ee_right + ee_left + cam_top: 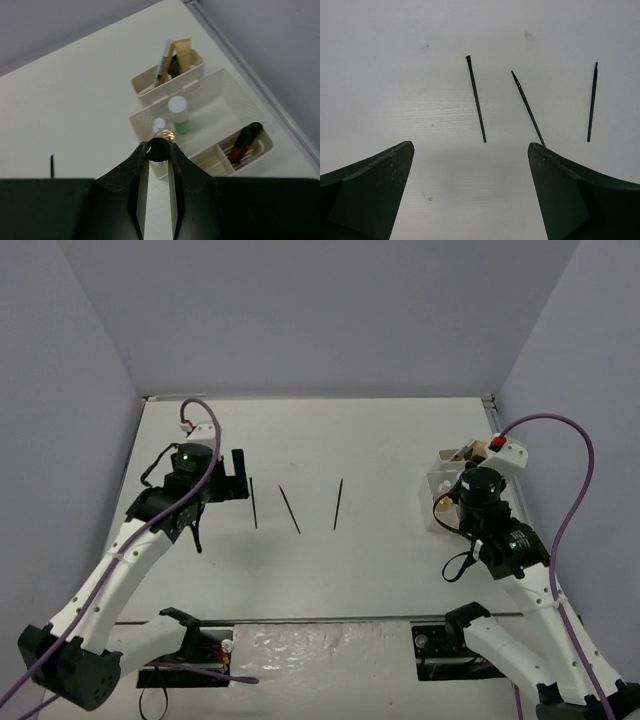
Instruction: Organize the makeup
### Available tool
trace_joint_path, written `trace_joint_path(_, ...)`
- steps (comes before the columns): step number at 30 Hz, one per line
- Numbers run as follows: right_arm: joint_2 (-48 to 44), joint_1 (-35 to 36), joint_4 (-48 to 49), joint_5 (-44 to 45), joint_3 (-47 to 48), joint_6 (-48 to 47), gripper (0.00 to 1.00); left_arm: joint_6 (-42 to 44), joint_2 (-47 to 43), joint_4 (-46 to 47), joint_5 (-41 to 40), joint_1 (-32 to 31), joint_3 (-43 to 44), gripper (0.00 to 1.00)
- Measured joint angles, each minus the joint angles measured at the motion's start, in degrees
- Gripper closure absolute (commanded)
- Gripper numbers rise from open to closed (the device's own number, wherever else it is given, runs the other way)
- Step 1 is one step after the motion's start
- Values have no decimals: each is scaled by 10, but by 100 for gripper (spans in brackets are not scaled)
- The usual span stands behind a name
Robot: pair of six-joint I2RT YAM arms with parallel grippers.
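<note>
The left pincer (471, 146) gapes empty; the right pincer (160, 153) nips a dark round cap (158, 148) only by its tips, and it may slip before the tray (142, 120) ahead.

No text, label or number is readable.

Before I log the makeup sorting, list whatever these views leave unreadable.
Top view: the right arm covers most of the white tray; its contents cannot be told.
Right wrist view: the right gripper is shut on a dark round-topped item; its fingers hide the body.
Left wrist view: the near end of the middle stick runs behind a finger of the open left gripper.
</note>
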Motion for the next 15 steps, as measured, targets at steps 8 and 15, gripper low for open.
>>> trace_joint_path(8,-5,-71,-21,84,-33,7,100,12,-50,-35,43,84,-28,3)
trace_joint_path(15,3,-71,-24,128,-50,20,100,16,-29,-44,92,125,-58,3)
